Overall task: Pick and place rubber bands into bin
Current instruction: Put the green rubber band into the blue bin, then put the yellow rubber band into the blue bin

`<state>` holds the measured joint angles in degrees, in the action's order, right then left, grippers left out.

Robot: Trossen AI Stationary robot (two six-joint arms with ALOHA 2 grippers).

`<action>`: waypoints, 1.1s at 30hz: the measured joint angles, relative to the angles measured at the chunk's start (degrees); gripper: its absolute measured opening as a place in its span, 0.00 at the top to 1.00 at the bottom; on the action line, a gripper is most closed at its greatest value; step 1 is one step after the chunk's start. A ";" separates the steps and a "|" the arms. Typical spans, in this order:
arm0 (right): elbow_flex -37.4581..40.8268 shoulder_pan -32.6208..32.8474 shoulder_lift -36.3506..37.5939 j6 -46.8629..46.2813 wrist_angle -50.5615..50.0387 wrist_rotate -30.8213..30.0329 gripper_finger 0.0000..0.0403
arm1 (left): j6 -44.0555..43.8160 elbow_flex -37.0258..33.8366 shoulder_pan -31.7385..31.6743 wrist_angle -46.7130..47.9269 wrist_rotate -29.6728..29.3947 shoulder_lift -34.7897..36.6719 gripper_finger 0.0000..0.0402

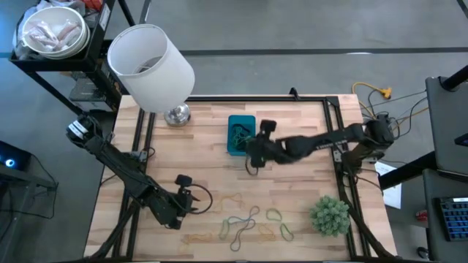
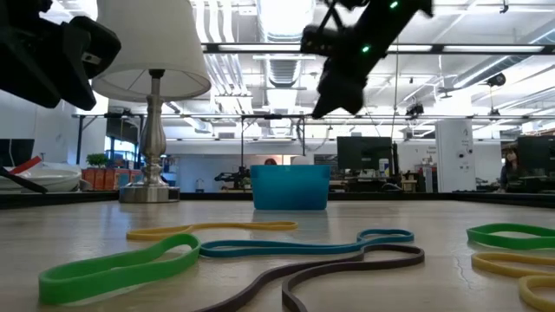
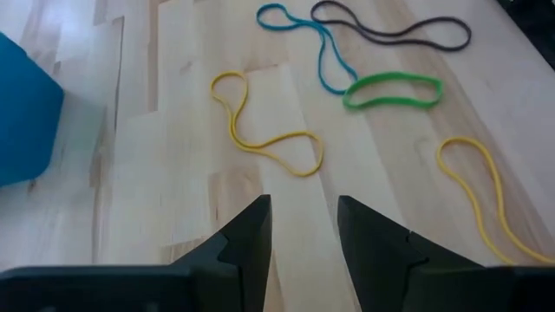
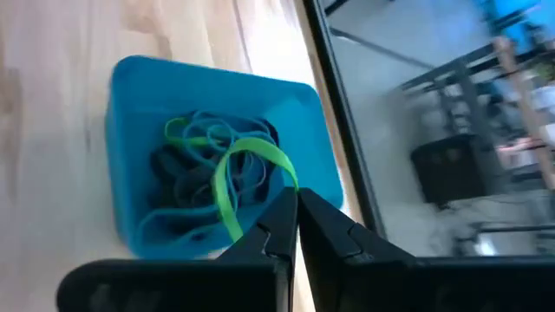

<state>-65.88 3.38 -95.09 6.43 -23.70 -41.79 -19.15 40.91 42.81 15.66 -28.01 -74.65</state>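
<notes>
While pinched between the shut fingers of the right gripper, green rubber band dangling directly over the bin holding other bands, left gripper parted, empty, nearer the loose bands

Bright, even overhead light; soft shadows on the table; blurred background beyond the right wrist.
</notes>
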 joint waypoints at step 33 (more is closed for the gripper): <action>7.43 -15.39 0.09 1.70 16.36 32.89 0.71 | 2.86 -0.03 -0.59 -2.58 -3.32 -0.18 0.71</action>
<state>-58.46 -12.01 -95.00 8.13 -7.33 -8.90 -16.29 40.87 42.22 13.08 -31.33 -74.83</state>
